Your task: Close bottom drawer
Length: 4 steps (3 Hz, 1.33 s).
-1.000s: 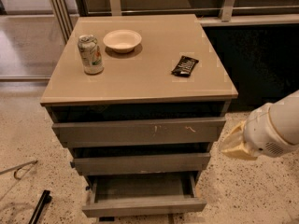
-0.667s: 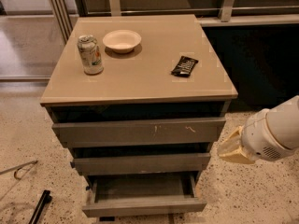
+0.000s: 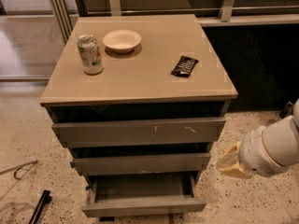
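Nearest, the bottom drawer (image 3: 145, 205) stands pulled out from the foot of the cabinet (image 3: 140, 78), its shallow grey box open to view and its plain front close to the lower edge of the picture. Right of the cabinet, level with the middle drawer (image 3: 140, 164) and clear of its side, hangs the gripper (image 3: 232, 163), a pale yellowish tip on a white arm (image 3: 275, 148) that runs off the right edge; it is closed. Speckled floor (image 3: 243, 204) lies bare between the gripper and the cabinet's right side. Left of the cabinet the floor holds a thin bent wire (image 3: 18, 171) and a black bar (image 3: 39, 207) that is cut off at the bottom. The middle drawer sits slightly out, and above it the top drawer (image 3: 138, 132) shows pale scratch marks on its front. On the cabinet's tan top stand a dented can (image 3: 90, 55) at the left, a pale bowl (image 3: 122, 40) just behind it, and a dark packet (image 3: 184, 66) toward the right; printing on the can and packet is too blurred to read. Behind the cabinet runs a dark wall with metal rails.
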Each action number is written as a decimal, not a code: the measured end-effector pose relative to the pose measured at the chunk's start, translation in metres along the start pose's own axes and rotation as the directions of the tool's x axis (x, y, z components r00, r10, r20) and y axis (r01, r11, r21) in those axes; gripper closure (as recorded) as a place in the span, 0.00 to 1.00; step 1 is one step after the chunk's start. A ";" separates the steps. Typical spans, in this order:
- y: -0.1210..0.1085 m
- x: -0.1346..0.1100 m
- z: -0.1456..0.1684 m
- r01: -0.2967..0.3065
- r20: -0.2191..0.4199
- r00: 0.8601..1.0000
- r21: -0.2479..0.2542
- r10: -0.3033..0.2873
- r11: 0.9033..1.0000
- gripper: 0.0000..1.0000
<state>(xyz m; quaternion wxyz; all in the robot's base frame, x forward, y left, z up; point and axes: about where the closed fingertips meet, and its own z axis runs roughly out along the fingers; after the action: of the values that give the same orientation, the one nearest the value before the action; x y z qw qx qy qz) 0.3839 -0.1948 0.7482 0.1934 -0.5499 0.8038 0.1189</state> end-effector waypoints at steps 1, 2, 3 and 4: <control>0.033 0.043 0.080 -0.046 0.026 0.998 -0.086 0.048 0.995 1.00; 0.065 0.091 0.166 -0.129 0.046 0.989 -0.199 0.141 0.971 1.00; 0.086 0.125 0.232 -0.203 0.049 0.973 -0.297 0.227 0.933 1.00; 0.103 0.133 0.257 -0.222 0.050 0.966 -0.351 0.255 0.910 1.00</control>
<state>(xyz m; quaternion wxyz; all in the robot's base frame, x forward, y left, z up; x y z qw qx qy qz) 0.2915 -0.1644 0.4563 0.1170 -0.4666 0.8218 0.3055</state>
